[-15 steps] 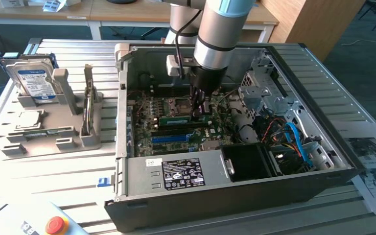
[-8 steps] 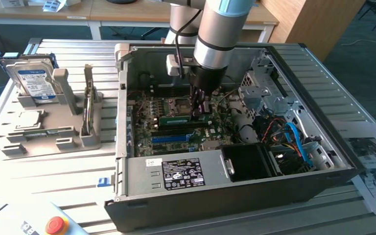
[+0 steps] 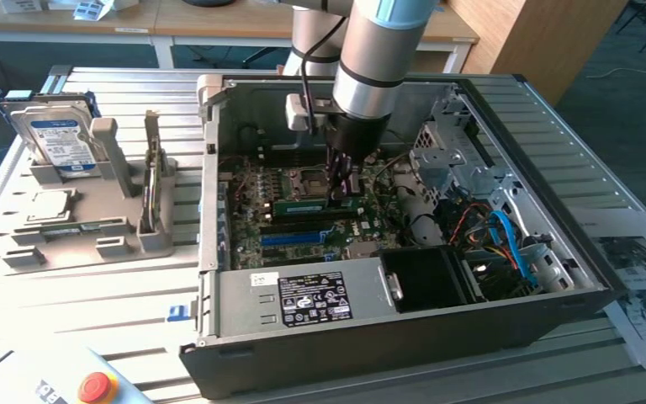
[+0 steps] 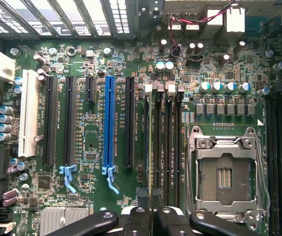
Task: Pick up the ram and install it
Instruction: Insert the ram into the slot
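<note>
We see hand (image 3: pixel 342 183) clamped on ram (image 3: pixel 314 204) inside case (image 3: pixel 436 324). Ram sits straight below fingers, at the slots (image 4: pixel 170 142), long axis along them, beside socket (image 4: pixel 224 177).

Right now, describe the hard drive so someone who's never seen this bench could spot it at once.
On the slatted table, to the exterior view's left of the open computer case, sits a grey holder. The hard drive stands upright at its far end. It is boxy and silver with a blue-white label, unlike the small square chip lying flat before it.
</note>
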{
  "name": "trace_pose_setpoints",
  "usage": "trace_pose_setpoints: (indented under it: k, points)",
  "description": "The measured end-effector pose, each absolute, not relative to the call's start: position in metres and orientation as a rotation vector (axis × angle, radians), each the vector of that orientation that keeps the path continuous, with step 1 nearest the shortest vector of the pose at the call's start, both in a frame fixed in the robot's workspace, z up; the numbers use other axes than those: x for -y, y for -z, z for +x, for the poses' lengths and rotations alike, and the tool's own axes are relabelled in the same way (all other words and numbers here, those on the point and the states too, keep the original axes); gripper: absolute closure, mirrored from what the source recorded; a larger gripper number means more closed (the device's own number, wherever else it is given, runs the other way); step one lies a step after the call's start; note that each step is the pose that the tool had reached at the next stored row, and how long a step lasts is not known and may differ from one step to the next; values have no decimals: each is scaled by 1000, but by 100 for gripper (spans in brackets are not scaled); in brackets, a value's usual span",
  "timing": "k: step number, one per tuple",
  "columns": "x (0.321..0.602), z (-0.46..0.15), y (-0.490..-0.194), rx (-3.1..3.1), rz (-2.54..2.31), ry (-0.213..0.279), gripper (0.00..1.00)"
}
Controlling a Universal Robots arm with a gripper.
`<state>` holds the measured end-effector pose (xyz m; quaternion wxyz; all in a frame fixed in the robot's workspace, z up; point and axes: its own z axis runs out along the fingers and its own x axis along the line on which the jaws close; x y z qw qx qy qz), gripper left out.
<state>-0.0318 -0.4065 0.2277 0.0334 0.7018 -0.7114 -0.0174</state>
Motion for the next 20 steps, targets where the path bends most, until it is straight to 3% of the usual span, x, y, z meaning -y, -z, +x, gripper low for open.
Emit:
trace_pose_setpoints:
  k: [20]
  points:
    - [407, -32, -226, 2188, 2159, 53, 88]
